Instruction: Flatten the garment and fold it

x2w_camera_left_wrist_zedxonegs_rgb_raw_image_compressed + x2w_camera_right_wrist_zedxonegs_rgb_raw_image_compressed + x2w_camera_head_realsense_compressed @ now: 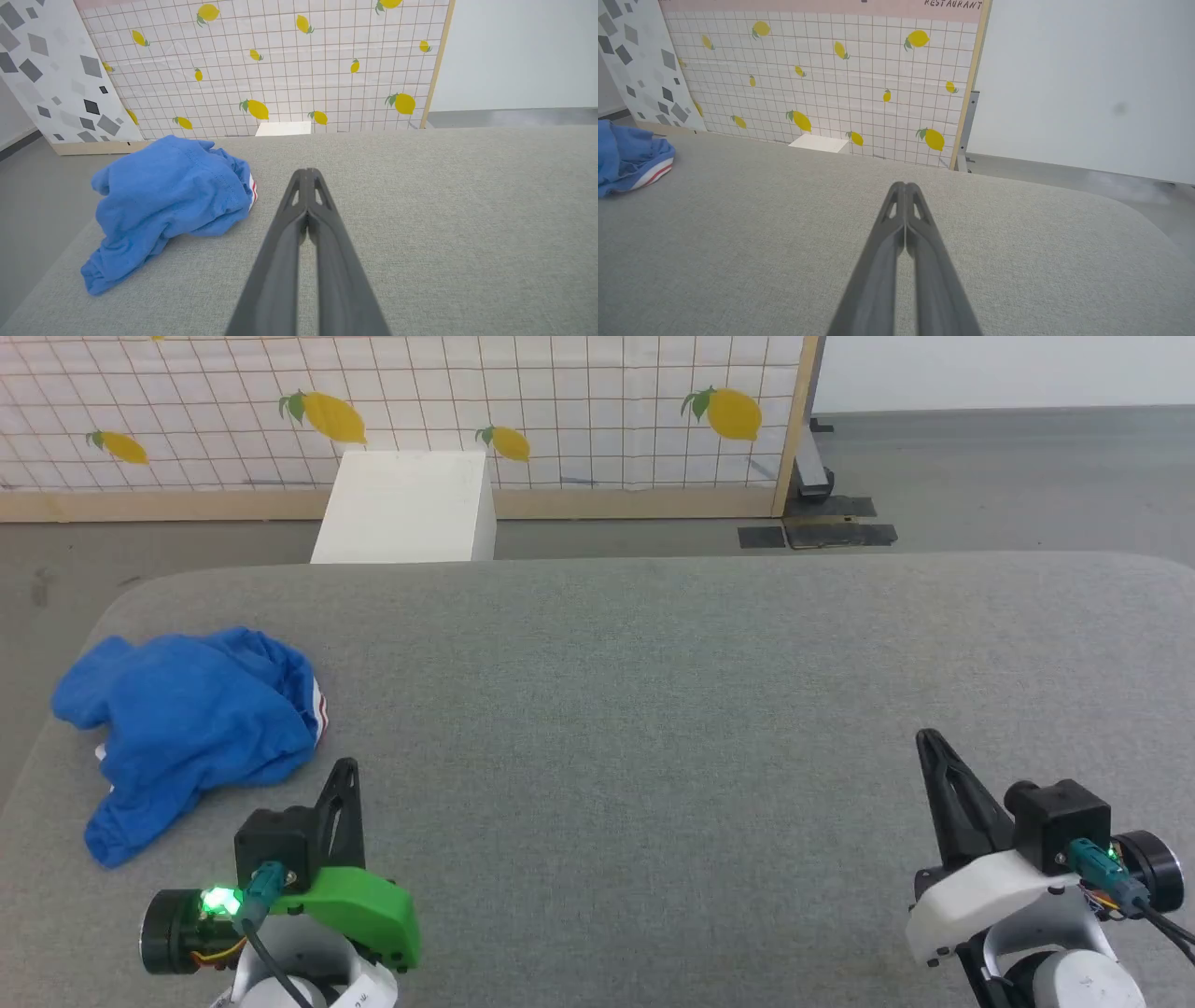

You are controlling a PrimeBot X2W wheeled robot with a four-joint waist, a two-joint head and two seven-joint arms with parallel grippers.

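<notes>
Left claw [346, 769] [307, 173]: its two dark fingers are pressed together tip to tip with nothing between them. It sits well above the near part of the table, and a green housing sits behind it.
Right claw [926, 739] [904, 185]: its fingers are likewise pressed together and hold nothing. It is well above the near part of the table, well apart from the left claw, with a white housing behind it.
Table [653, 709]: covered in grey woven fabric with rounded corners. It stretches under and ahead of both claws.
Blue garment [187, 719] [173, 196] [626, 154]: a crumpled heap on the table, to the left of the left claw and a little ahead of it, near but not touching. It is well away to the left of the right claw. Red-and-white striped trim shows on the side facing the claws. One blue end trails back toward the table's near edge.
White block [406, 509] [283, 129] [818, 143]: past the table's far edge, ahead of the left claw, in front of the lemon panel.
Dark floor plates [822, 534]: on the grey floor [980, 476], far ahead of the right claw and slightly to its left.
Lemon panel [560, 401]: a white tiled grid printed with yellow lemons in a pale wooden frame, standing far ahead of both claws.
Terrazzo panel [51, 79]: white with grey flecks, left of the lemon panel, beyond the blue garment.
White wall [1078, 84]: farthest back, ahead and to the right of the right claw.
</notes>
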